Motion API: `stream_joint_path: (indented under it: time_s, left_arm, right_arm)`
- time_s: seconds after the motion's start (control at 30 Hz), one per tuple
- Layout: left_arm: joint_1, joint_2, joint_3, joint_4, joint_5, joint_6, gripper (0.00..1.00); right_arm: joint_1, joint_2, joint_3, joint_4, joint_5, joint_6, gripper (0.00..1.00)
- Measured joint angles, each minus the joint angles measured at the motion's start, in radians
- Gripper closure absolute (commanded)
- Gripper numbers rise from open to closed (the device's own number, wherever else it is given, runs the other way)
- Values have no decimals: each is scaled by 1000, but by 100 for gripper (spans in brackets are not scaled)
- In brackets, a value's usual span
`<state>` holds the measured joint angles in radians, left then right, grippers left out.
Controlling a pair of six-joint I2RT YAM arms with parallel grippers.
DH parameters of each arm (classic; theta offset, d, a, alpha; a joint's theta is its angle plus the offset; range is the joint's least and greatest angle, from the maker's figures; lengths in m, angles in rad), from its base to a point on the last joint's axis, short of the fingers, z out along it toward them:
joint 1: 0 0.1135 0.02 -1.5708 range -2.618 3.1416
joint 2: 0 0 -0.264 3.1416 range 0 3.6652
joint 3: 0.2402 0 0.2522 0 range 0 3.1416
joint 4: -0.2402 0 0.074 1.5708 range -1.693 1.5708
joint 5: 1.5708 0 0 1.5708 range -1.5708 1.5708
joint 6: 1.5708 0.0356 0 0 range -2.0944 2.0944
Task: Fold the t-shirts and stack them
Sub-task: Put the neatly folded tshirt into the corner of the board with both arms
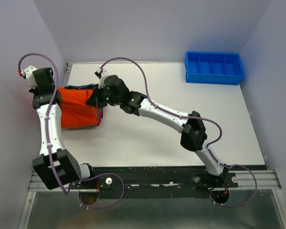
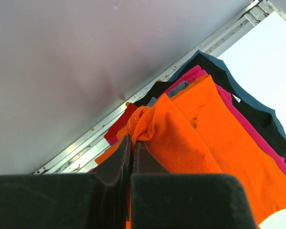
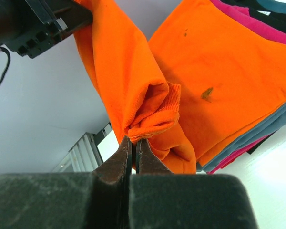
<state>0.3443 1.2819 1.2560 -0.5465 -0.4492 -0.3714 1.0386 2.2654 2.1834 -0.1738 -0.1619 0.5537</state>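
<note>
White worktop (image 1: 181, 129), pale grey walls on three sides; we record both arms reaching to its far-left corner.

Left hand (image 2: 132, 141): fingers pressed together, pinching a gathered bunch of the orange t-shirt (image 2: 155, 124). The cloth puckers right at the fingertips and falls away to the right of them.

Right hand (image 3: 133, 143): fingers likewise closed, clamped on a rolled, ribbed edge of the same orange t-shirt, which bulges just above the tips. From the right wrist view we see this shirt lifted and stretched up to the left hand in the upper-left corner of the view, so the two hands hold it between them.

Below and beside the held shirt lies the stack of t-shirts (image 3: 229, 62). Its top layer is orange, lying flat, with a couple of small dark specks. Under it we count edges of grey-blue, pink-red and dark teal to black cloth, stepped out one beyond the next.

From the top view, the stack sits against the left edge of the worktop, beside a metal rail (image 2: 148, 88) at the foot of the left wall.

Blue bin (image 1: 214, 67) with dividers: far-right corner, well apart from the shirts.
</note>
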Motion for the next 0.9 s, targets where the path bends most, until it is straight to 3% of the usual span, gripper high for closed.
stream_joint_path:
  time_s: [0.37, 0.63, 0.9]
  left_arm:
    - [1, 83, 99, -18, 79, 8, 100]
    - [1, -21, 106, -87, 72, 11, 100]
    - [5, -102, 111, -122, -27, 47, 100]
  right_arm:
    - [-24, 32, 23, 1, 10, 13, 99]
    - [-2, -39, -54, 7, 10, -24, 99]
    - [61, -84, -63, 24, 11, -48, 99]
